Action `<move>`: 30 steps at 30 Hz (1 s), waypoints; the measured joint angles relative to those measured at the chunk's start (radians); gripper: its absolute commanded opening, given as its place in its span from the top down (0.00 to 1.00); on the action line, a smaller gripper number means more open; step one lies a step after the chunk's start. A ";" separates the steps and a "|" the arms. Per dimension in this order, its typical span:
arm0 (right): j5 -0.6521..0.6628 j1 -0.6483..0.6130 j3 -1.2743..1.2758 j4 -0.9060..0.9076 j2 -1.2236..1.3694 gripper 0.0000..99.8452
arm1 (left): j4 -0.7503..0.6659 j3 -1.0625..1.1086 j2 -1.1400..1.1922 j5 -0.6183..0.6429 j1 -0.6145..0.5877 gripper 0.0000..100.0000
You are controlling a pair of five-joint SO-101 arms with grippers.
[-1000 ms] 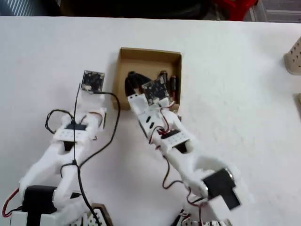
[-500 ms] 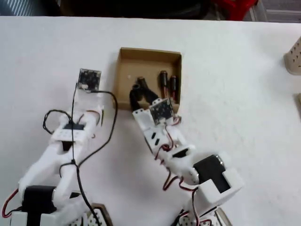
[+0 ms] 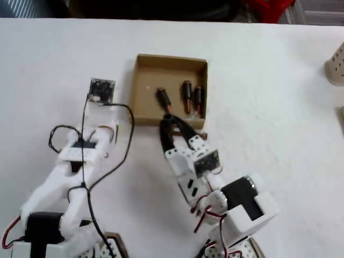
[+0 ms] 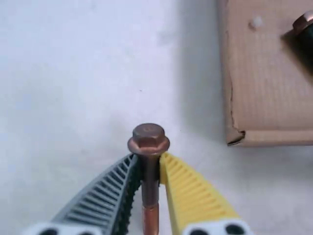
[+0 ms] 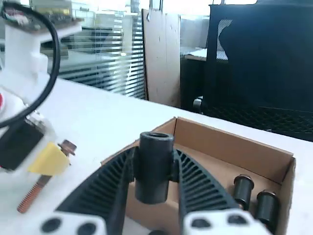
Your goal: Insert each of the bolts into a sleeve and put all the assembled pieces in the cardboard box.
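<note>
1. Left tool [image 4: 149,164]: closed on a bolt [image 4: 148,142], head past the tips, over the worktop [image 4: 73,73] beside the cardboard box [image 4: 264,88].
2. Right tool [image 5: 155,155]: clamped on an upright sleeve [image 5: 155,171] at the box's near edge.
3. From above: three pieces [image 3: 186,92] inside the box.

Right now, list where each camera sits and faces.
High view: fixed overhead, looking down at table, left arm, right arm, cardboard box.
Left wrist view: on left arm, looking along left claw gripping a bolt.
Right wrist view: on right arm, looking past right claw and its sleeve toward the box.
Both wrist views share bolt and box.
</note>
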 measured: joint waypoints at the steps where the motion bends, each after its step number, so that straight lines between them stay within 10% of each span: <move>1: -0.023 0.000 0.021 -0.021 0.000 0.98 | 0.000 0.000 0.000 0.000 0.000 0.98; 30: -0.163 0.031 0.077 -0.068 -0.002 0.98 | -0.667 0.166 0.000 0.000 0.000 0.98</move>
